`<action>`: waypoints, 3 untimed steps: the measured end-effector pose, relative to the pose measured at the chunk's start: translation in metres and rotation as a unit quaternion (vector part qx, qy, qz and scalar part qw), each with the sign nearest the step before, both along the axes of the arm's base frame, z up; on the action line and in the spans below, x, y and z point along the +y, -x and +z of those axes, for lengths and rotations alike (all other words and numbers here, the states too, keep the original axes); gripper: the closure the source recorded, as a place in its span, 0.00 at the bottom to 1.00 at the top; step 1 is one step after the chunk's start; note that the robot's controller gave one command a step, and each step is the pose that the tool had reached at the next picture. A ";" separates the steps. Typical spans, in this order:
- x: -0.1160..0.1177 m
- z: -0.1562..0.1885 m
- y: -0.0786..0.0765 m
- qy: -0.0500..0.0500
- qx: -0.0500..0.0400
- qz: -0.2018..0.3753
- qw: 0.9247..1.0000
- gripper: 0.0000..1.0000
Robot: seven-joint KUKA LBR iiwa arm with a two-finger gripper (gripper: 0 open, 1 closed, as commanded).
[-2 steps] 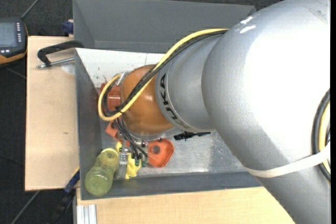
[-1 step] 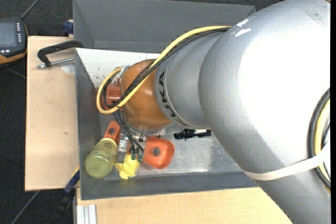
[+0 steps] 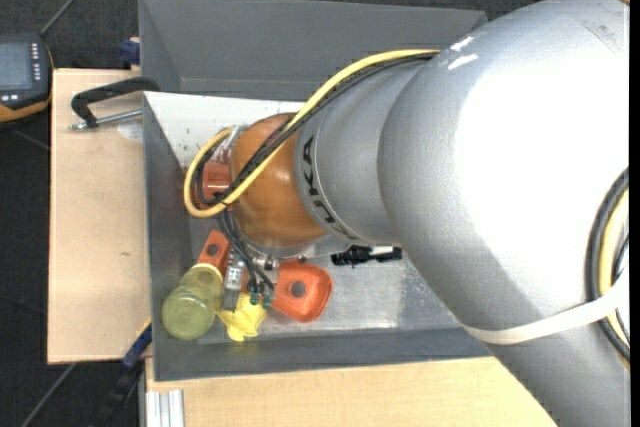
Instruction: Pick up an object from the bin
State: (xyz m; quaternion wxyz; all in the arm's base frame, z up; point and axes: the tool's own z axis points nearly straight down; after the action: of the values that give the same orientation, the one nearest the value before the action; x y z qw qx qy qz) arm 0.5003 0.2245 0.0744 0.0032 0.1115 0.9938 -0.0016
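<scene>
Camera view showed, against the near wall of the bin, a yellow-green jar lying on its side, a small yellow thing just beside it and an orange-red block to its right. The gripper hung between jar and block, just above the small yellow thing; whether it was apart or together could not be told. Farther back lay an orange piece and a black stick, then the arm's orange cover.
</scene>
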 end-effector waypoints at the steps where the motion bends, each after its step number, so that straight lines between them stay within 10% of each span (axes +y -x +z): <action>1: 0.000 0.003 0.001 0.000 0.001 0.000 1.000 1.00; 3: 0.002 0.038 0.001 -0.003 0.000 0.000 1.000 1.00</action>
State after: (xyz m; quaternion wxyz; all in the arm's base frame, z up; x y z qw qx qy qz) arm 0.4990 0.2268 0.1127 0.0033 0.1112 0.9938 0.0012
